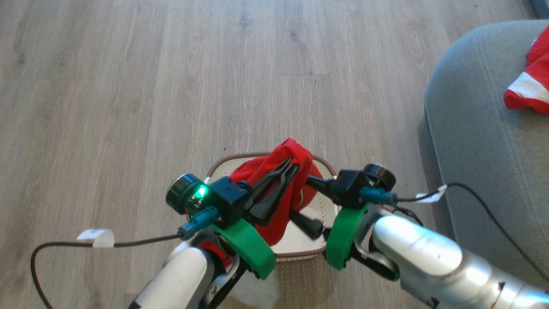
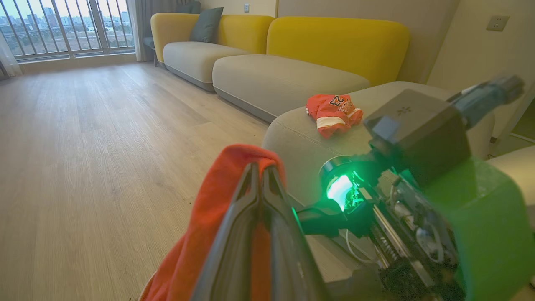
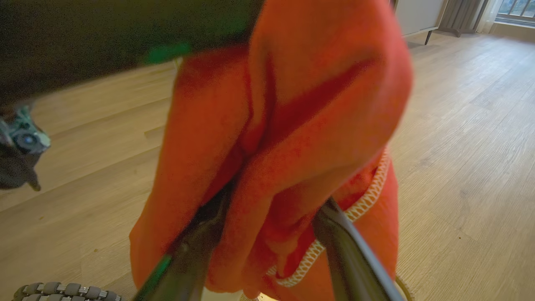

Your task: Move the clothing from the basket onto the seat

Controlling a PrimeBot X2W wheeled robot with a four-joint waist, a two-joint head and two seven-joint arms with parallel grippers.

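Well, one red garment (image 1: 296,150) hangs pinched in the left gripper's (image 1: 291,165) tightly closed jaws, held up over the basket (image 1: 300,254) on the floor. The right gripper (image 3: 276,200) stands wide open, gripping nothing, one finger on either side of the hanging cloth. A second garment (image 1: 529,81) lies on the grey seat (image 1: 472,128).
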